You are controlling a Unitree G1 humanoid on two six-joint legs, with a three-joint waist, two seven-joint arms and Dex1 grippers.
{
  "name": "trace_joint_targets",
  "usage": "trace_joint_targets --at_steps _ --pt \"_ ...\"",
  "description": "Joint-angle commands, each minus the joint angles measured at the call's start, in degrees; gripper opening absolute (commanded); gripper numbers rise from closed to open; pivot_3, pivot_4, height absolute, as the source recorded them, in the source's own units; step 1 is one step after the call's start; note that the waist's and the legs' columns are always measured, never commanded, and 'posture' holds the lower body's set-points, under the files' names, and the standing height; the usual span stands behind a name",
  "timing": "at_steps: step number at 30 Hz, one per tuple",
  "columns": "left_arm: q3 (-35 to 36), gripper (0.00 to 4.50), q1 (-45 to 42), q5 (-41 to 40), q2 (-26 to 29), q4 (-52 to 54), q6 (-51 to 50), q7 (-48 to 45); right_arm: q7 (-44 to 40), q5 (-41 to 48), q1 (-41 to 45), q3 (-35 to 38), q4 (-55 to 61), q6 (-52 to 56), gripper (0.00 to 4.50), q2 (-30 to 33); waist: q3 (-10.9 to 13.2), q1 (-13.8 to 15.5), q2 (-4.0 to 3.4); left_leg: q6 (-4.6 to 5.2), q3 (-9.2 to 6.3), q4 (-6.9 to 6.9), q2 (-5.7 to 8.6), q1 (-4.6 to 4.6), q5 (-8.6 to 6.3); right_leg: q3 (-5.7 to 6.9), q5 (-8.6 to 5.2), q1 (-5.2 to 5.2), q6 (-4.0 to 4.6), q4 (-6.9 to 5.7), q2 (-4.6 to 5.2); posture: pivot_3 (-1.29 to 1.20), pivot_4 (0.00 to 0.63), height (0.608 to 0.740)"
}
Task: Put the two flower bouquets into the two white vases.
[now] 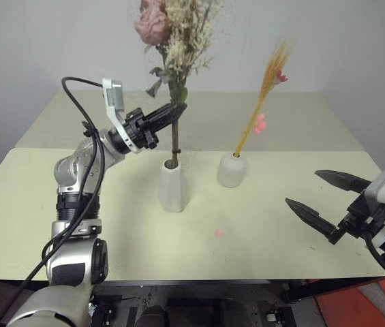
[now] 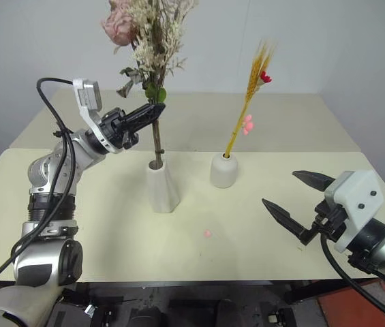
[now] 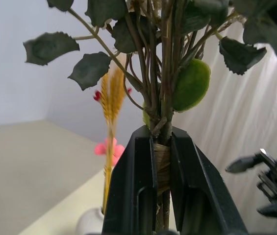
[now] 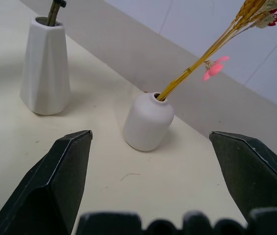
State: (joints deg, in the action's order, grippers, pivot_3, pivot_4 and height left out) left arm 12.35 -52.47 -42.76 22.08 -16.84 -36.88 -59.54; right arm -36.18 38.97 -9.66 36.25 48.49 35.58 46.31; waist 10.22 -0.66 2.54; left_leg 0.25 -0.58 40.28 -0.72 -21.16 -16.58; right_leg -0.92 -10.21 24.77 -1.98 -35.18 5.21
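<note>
While the yellow stalk point(image 1: 264, 102) already stands in the rounded vase point(image 1: 232, 170) mid-desk point(image 1: 110, 225), the left gripper point(image 1: 176, 110) clamps the bushy bunch point(image 1: 175, 41), its stem apparently entering the tall vase point(image 1: 174, 185); release remains. Right gripper point(image 1: 321, 197) spread, empty, near the desk's right edge.

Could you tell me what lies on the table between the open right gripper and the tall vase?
In the left eye view, a small pink petal lies between the right gripper and the tall vase.

2 matte white vases point(image 1: 174, 185), a pink rose point(image 1: 151, 26), a yellow stalk point(image 1: 264, 95) with pink-red blossoms, perhaps a pink petal point(image 1: 219, 233).
</note>
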Motion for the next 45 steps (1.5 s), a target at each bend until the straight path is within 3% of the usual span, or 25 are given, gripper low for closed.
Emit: trace_joint_targets --at_steps 1,38,45 --pt "-0.3 0.12 -0.05 0.24 0.22 3.45 2.68 -1.2 0.19 -0.48 0.22 0.3 0.96 -1.99 4.5 -0.07 0.0 0.02 0.0 0.0 0.0 0.0 0.0 0.0 0.0 0.0 0.0 0.0 0.0 0.0 0.0 0.0 0.15 0.74" --pt "-2.87 0.12 6.12 4.23 1.45 5.63 9.04 -4.26 0.61 -5.09 0.67 -3.41 -0.43 -4.78 4.5 -1.4 0.0 0.04 0.0 0.01 -0.04 -0.01 0.0 0.03 0.0 0.04 0.0 -0.11 0.0 0.1 0.0 0.0 0.15 0.74" --pt "-3.27 2.29 7.41 4.41 3.44 7.06 8.99 -6.09 0.11 -5.67 0.64 -3.7 -0.71 -5.67 4.5 -1.62 0.0 -0.08 0.0 0.01 -0.04 -0.01 -0.01 0.05 -0.01 0.05 0.0 -0.11 0.0 0.1 -0.01 0.0 0.15 0.74"
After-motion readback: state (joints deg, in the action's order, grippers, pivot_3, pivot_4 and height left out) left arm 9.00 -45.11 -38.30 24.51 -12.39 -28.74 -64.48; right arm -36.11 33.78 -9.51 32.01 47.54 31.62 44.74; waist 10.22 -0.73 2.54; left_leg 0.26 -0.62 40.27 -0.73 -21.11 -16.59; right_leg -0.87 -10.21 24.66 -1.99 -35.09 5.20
